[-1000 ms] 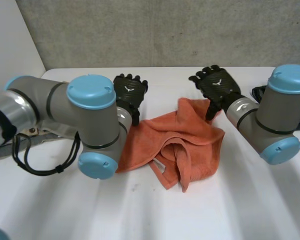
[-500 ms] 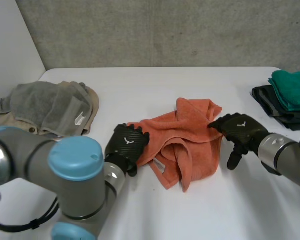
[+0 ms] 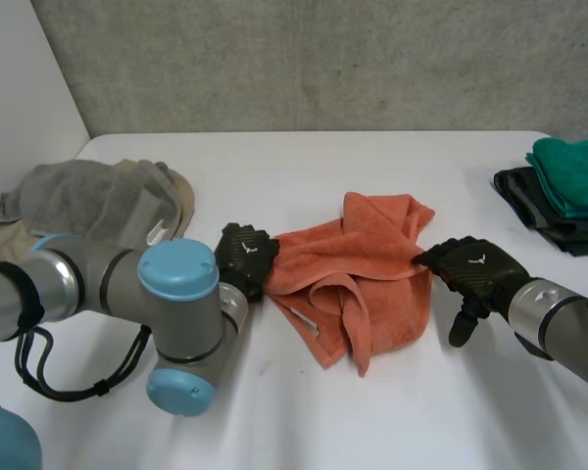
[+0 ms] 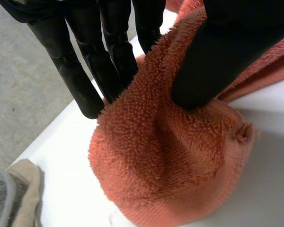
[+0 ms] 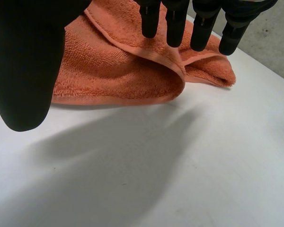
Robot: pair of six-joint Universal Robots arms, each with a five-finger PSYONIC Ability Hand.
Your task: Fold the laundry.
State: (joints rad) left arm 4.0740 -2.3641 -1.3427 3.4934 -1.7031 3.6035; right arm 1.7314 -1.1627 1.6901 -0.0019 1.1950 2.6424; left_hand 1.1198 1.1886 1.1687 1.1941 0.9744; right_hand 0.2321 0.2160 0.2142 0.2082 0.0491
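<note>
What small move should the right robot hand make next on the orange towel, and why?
Probably close the right robot hand on the nearest edge of the orange towel. Its fingers are straight over that edge with the thumb apart, gripping nothing, while the left robot hand pinches the towel's opposite end; holding both ends should let it be spread flat.

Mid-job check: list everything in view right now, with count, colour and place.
Orange terry towel: one, orange, crumpled mid-table between the hands.
Grey and beige cloth pile: one, grey over beige, table's left side.
Green cloth: one, green, on the dark cloth at the table's right edge.
Dark cloth: one, blackish, under the green cloth.
White table: one, white, under everything.
Grey wall: one, behind the table.
Left hand: black, pinching the towel's left corner.
Right hand: black, open, at the towel's right edge.
</note>
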